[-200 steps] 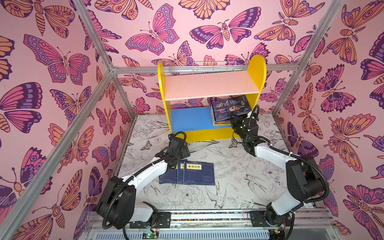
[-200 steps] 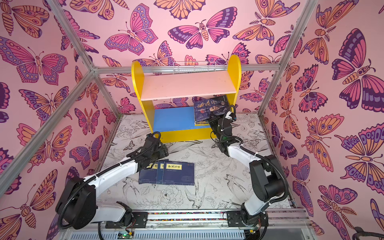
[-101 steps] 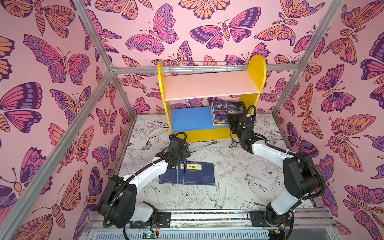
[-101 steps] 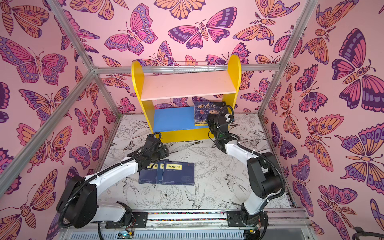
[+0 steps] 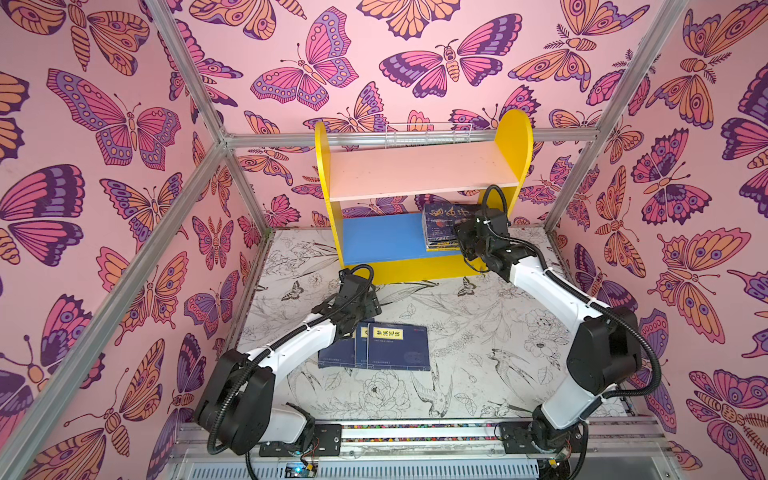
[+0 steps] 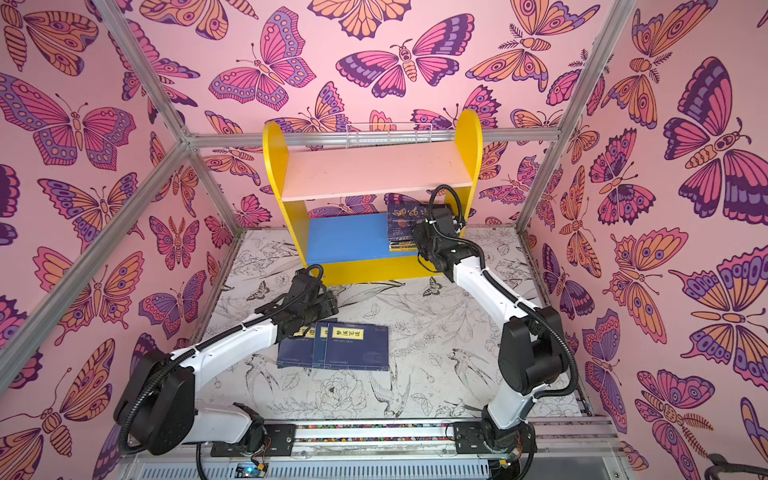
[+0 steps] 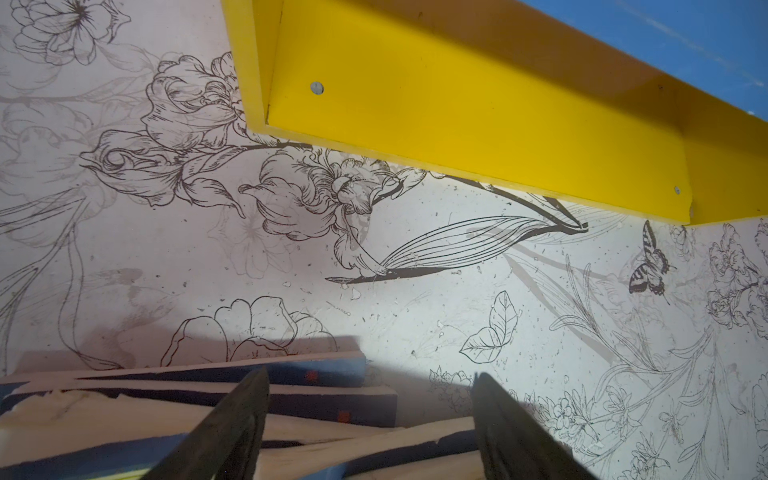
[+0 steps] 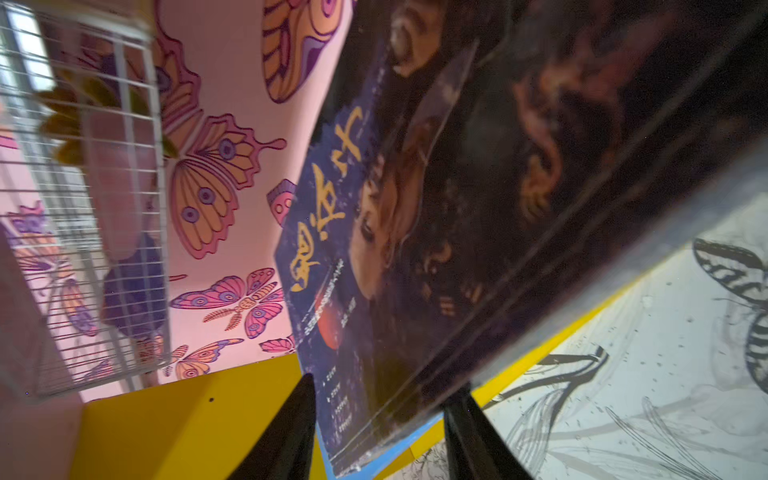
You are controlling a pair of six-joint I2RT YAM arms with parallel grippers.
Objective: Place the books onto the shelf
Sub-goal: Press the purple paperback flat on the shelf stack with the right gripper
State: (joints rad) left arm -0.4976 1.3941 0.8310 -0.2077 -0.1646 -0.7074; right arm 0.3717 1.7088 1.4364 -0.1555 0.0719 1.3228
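Note:
The shelf (image 5: 424,178) stands at the back with a pink upper board and a blue lower board (image 5: 382,237). A stack of dark books (image 5: 442,224) (image 6: 401,228) lies on the right end of the blue board, a portrait cover (image 8: 415,216) on top. My right gripper (image 5: 463,239) (image 8: 382,382) is open, its fingers on either side of the stack's near edge. Three overlapping navy books (image 5: 399,345) (image 7: 332,411) with yellow labels lie on the table. My left gripper (image 5: 363,311) (image 7: 372,372) hovers open over their far edges.
A white wire rack (image 5: 428,135) (image 8: 83,208) hangs behind the shelf's top. The shelf's yellow base strip (image 7: 478,124) lies just beyond the left gripper. Butterfly-patterned walls and aluminium frame bars (image 5: 199,178) close in the floral tabletop (image 5: 478,332).
The right gripper moved farther in over the portrait book, which was already on the stack under the pink board. The left arm has barely moved.

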